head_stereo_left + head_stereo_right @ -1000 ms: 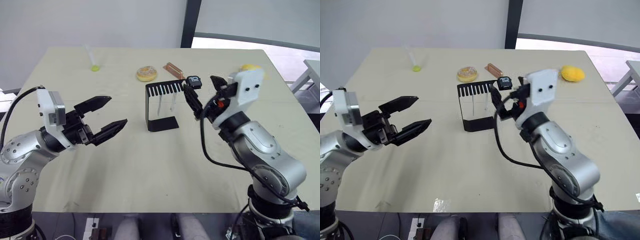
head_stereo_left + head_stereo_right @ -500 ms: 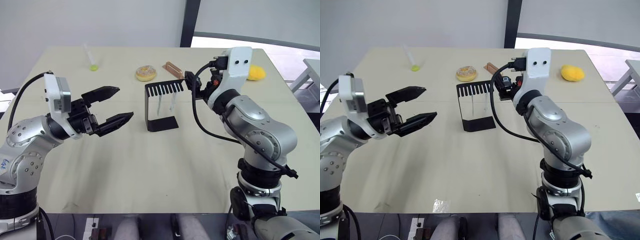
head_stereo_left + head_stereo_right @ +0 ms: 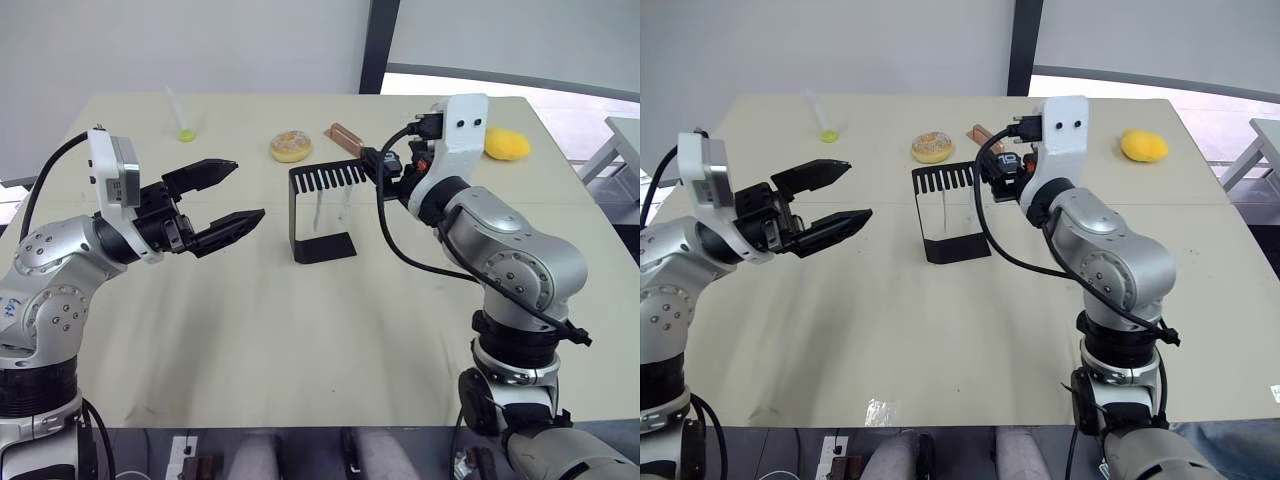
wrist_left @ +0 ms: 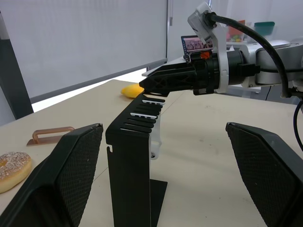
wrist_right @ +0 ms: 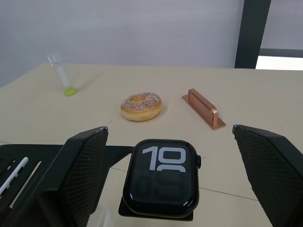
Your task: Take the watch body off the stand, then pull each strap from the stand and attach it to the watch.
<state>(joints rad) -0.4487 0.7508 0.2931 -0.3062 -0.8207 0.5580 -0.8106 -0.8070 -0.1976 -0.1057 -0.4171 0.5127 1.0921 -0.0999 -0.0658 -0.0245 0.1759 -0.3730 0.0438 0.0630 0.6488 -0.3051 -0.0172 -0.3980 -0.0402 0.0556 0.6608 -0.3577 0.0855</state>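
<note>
The right gripper [image 5: 161,189] has its fingers [image 5: 75,179] spread wide on either side of the watch [image 5: 161,177], which sits low in the middle of the right wrist picture with its screen showing light digits; neither finger touches it, so the fingers are open and hold nothing. In the head pictures that gripper sits just right of centre in the upper half, right at the end of the top arm of the stand [image 3: 322,215], where the watch still rests on its small black seat. The two white straps [image 3: 345,207] hang from the slots under the stand's top arm, in the middle of the frame. The left gripper [image 3: 215,205] hovers in the left half of the frame, well apart from the stand, with its fingers open and empty, pointing toward it. Farther out on the surface [image 3: 300,320], along the upper edge, lie a donut [image 3: 291,146], a copper handle [image 3: 345,138], a clear tube with a green tip [image 3: 182,118] and a yellow object [image 3: 505,143]. By my reading nothing of the task is finished yet: the watch is only framed for the grasp, so lifting it off, pulling both straps and fitting them all remain.
</note>
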